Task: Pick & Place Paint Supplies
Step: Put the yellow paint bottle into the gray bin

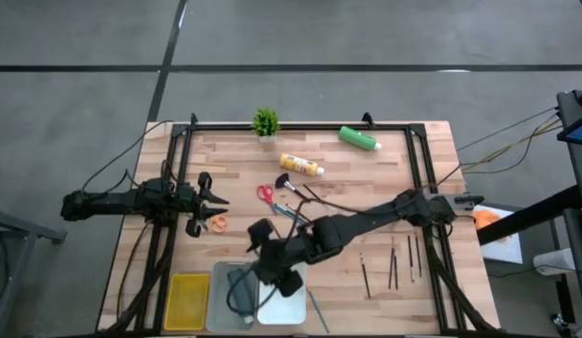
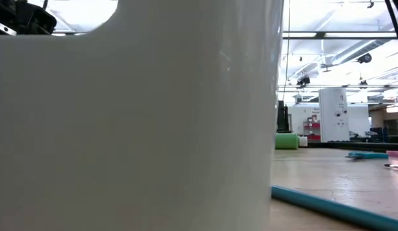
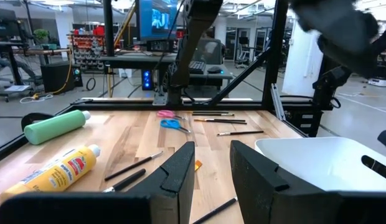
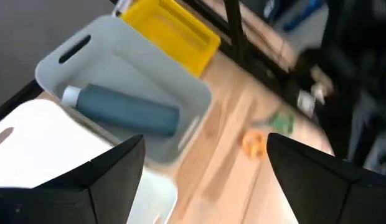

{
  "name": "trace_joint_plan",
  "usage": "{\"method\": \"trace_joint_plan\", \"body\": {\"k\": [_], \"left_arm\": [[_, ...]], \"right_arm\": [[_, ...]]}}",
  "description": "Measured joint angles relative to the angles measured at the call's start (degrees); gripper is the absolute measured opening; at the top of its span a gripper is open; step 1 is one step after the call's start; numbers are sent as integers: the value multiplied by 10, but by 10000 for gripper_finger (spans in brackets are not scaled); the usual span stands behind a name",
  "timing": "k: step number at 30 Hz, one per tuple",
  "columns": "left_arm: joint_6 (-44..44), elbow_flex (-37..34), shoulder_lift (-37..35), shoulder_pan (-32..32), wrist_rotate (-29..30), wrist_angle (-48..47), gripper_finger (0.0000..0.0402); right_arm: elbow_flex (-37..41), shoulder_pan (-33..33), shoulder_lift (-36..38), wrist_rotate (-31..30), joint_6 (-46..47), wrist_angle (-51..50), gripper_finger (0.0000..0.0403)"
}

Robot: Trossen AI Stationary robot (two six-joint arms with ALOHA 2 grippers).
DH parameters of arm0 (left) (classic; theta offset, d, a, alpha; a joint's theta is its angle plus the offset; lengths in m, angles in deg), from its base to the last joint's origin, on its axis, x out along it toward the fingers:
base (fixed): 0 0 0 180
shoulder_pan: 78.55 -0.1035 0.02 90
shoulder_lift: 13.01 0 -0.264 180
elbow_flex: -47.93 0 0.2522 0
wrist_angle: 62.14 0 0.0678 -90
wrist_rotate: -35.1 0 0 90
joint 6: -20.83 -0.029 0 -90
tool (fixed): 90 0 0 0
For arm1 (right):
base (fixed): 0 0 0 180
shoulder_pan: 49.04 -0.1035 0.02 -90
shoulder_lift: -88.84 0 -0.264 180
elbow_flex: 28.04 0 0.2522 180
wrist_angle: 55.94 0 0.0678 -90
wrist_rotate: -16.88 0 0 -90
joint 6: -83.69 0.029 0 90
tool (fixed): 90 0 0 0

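Observation:
My right gripper (image 1: 272, 265) (image 4: 205, 174) hovers open over the grey tray (image 1: 221, 282) and touches nothing. A grey-blue paint bottle (image 4: 127, 112) lies on its side inside that tray. My left gripper (image 1: 216, 201) (image 3: 211, 180) waits part open at the table's left, just beside the orange scissors (image 1: 217, 223). On the table lie a green bottle (image 1: 359, 138), a yellow bottle (image 1: 300, 166), red scissors (image 1: 265, 192), blue scissors (image 3: 173, 124) and dark brushes (image 1: 314, 197). Several thin pencils (image 1: 394, 263) lie toward the right.
The yellow tray (image 1: 186, 300), grey tray and white tray (image 1: 283, 305) stand side by side at the near edge. A small potted plant (image 1: 265, 122) stands at the far edge. A teal pencil (image 1: 317, 310) lies beside the white tray, whose wall (image 2: 135, 128) blocks most of the low view.

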Motion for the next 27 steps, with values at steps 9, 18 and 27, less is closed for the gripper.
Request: {"method": "trace_joint_plan", "body": {"k": [9,18,27], "left_arm": [[0,0,0,0,0,0,104],[0,0,0,0,0,0,104],[0,0,0,0,0,0,104]], "right_arm": [[1,51,26,0,140,-103,334],[1,132,34,1,194,-182,334],[3,248,33,1,192,-207,334]]}}
